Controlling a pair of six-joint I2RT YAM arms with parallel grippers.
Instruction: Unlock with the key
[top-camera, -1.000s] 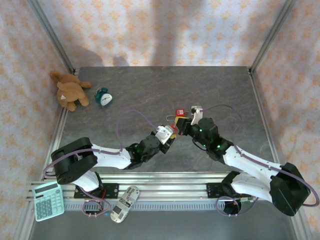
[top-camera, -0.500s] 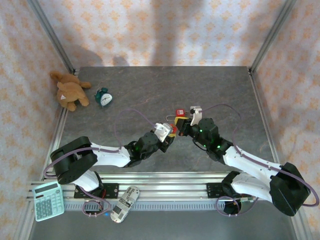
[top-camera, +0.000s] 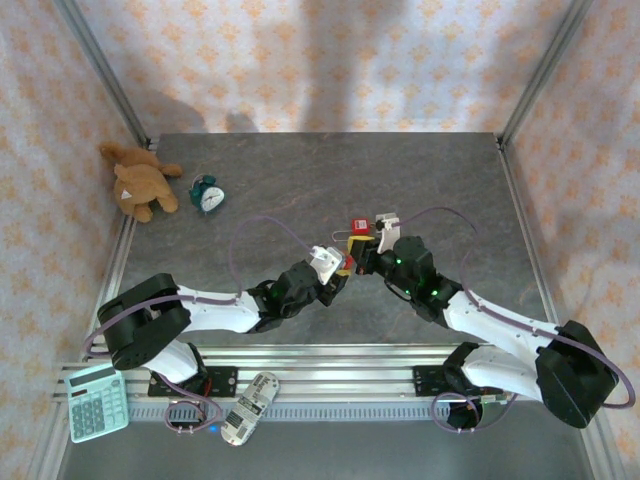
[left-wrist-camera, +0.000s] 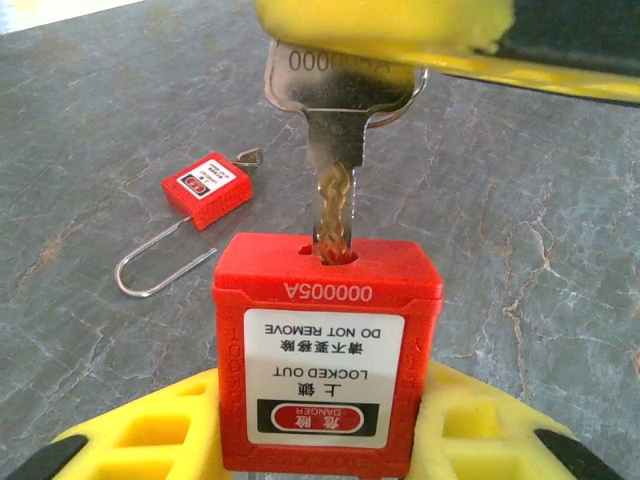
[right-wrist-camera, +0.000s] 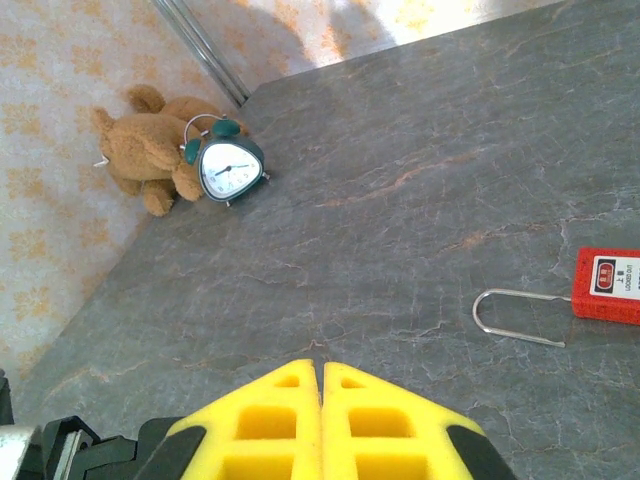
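silver steel key (left-wrist-camera: 335, 150) sits tip-in the keyway of the red plastic padlock (left-wrist-camera: 325, 360), clamped by its sides in my left claw (left-wrist-camera: 320, 450). right claw (right-wrist-camera: 322, 405) pinches the key's bow. i'd judge it stiff, thin, slippery: hold the bow flat, twist gently.

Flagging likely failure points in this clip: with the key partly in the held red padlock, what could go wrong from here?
1. Much of the key blade is outside the padlock; turning now may bind.
2. The right pincer grips only the top of the key's head, so it could pivot or slip.
3. The left pincer holds just the padlock's lower body; pushing may tilt it.
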